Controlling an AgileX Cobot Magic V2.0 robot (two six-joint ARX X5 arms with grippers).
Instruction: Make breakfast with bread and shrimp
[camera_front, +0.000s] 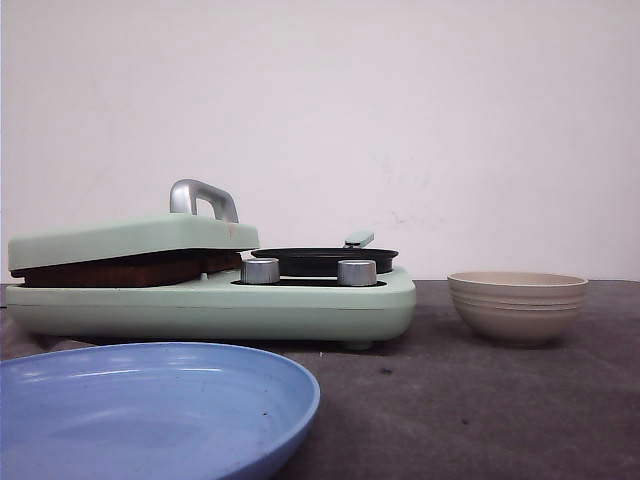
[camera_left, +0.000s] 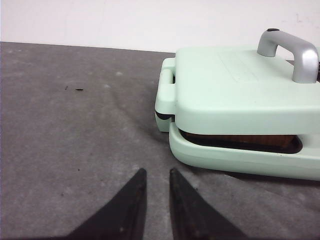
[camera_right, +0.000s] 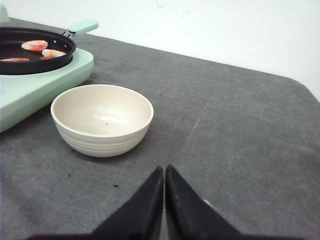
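A mint-green breakfast maker (camera_front: 210, 305) stands on the table, its lidded press (camera_left: 240, 90) shut. A brown bread edge (camera_left: 240, 141) shows in the slit under the lid, also in the front view (camera_front: 120, 270). Three orange-pink shrimp (camera_right: 35, 45) lie in the black pan (camera_right: 30, 62) on the maker's right side. My left gripper (camera_left: 157, 172) hovers over the table in front of the press, slightly open and empty. My right gripper (camera_right: 164, 170) is shut and empty, close to a beige bowl (camera_right: 102, 117). Neither gripper shows in the front view.
A blue plate (camera_front: 150, 410) lies at the front left, in front of the maker. The empty beige bowl (camera_front: 517, 305) stands to the maker's right. The lid has a silver handle (camera_left: 292, 52). Two silver knobs (camera_front: 260, 270) sit by the pan. A white wall is behind.
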